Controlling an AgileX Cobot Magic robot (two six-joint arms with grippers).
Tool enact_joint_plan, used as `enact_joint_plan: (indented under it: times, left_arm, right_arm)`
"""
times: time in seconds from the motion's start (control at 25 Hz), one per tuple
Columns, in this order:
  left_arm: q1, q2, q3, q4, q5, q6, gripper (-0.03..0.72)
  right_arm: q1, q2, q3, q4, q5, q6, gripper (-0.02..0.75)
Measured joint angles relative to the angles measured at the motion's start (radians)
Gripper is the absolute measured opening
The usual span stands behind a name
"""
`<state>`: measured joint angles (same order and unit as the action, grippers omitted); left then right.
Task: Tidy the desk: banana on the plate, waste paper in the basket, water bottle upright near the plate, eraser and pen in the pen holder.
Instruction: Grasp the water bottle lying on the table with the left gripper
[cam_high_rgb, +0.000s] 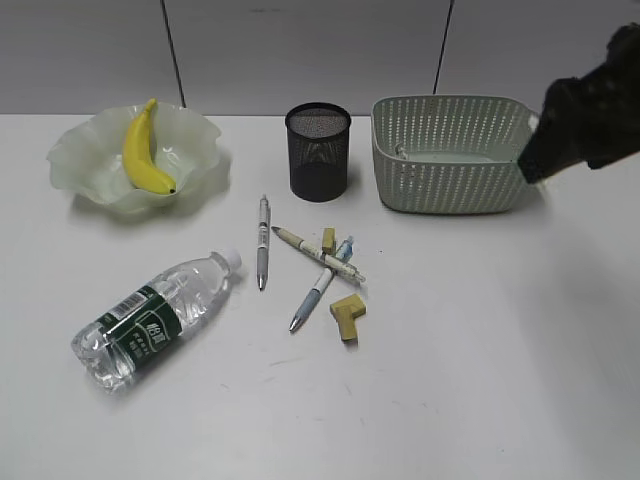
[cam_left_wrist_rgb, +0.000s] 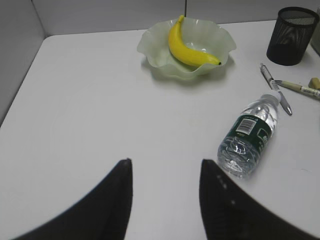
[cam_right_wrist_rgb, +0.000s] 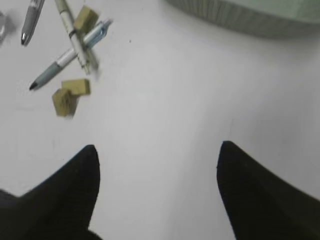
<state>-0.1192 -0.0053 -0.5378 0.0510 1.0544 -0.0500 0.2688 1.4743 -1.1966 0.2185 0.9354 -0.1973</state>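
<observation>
The tabletop is plain white, and the plate stands at its far left, about ten o'clock in the exterior view. The banana lies inside the plate, with its dark tip toward the near side. The pen holder stands upright near twelve o'clock, and the basket stands just beside it at about one o'clock; a little pale thing shows inside the basket by its far left wall, but I cannot tell if it is the waste paper. The water bottle lies on its side at about eight o'clock, with its white cap pointing toward the centre. In the middle of the tabletop there are three pens: the grey pen lies alone and almost straight, while the cream pen and the blue-tipped pen cross each other. A small eraser piece touches the cream pen, and an L-shaped eraser lies just beside the tip end of the blue-tipped pen. The left pincer hovers over bare tabletop, its two dark fingers stand partly apart and nothing is between them; the bottle is near, at about two o'clock from it. The right pincer is spread wide and empty above bare tabletop, with the erasers and pens at about ten o'clock from it and the basket wall at one o'clock. In the exterior view only the dark right arm shows, beside the right end of the basket.
</observation>
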Motion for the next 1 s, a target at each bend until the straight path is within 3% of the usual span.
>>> enact_joint_plan:
  times: [0.68, 1.0]
  left_arm:
    - [0.0, 0.0, 0.0, 0.0, 0.0, 0.0, 0.331]
    - [0.0, 0.0, 0.0, 0.002, 0.0, 0.0, 0.33]
  right_arm:
    - [0.0, -0.989, 0.641, -0.014, 0.082, 0.037, 0.572]
    - [0.0, -1.397, 0.688, -0.046, 0.103, 0.067, 0.572]
